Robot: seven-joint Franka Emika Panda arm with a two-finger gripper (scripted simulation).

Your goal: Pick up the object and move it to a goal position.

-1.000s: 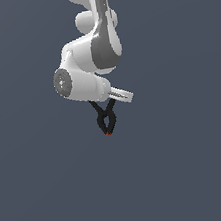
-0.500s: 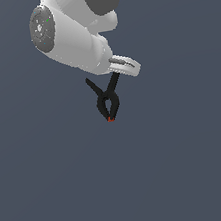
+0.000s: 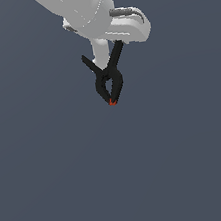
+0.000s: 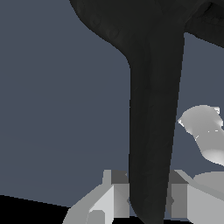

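Your gripper (image 3: 104, 50) was clamped on the spring clamp (image 3: 108, 80), holding it in the air by one handle beneath the white arm (image 3: 83, 8). You could see the clamp was black, with 2 crossed handles spreading upward, looped jaws hanging below them, and red-orange tips (image 3: 112, 102) at the very bottom. In the wrist view, 1 dark handle (image 4: 151, 131) ran between the grey fingers (image 4: 114, 192). No writing or brand could be read. Around it was only plain blue-grey background (image 3: 50, 167).
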